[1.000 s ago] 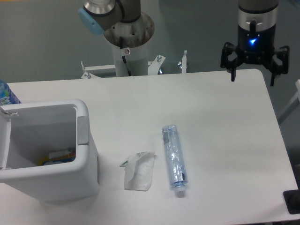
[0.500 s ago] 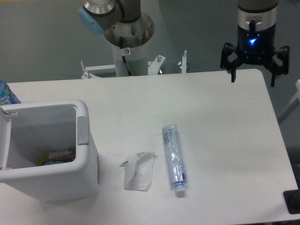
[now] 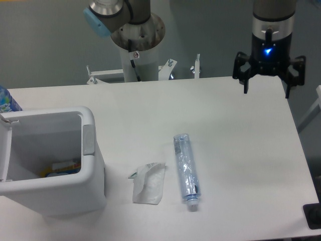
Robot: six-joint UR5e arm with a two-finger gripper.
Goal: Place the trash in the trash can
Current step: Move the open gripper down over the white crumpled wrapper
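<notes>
A flat crumpled white wrapper with green print [image 3: 149, 183] lies on the white table [image 3: 225, 130] near the front. A crushed clear plastic bottle with a bluish label [image 3: 186, 169] lies lengthwise just right of it. The large white trash can [image 3: 86, 183] stands at the front left, its lid open, with some colourful items inside. My gripper [image 3: 267, 86] hangs open and empty above the table's far right corner, well away from both trash items.
The arm's base column [image 3: 136, 45] stands behind the table's far edge. A bright blue bottle [image 3: 7, 101] peeks in at the left edge behind the can. A dark object [image 3: 313, 216] sits at the front right corner.
My gripper has barely moved. The wrapper, bottle and trash can have not moved.
</notes>
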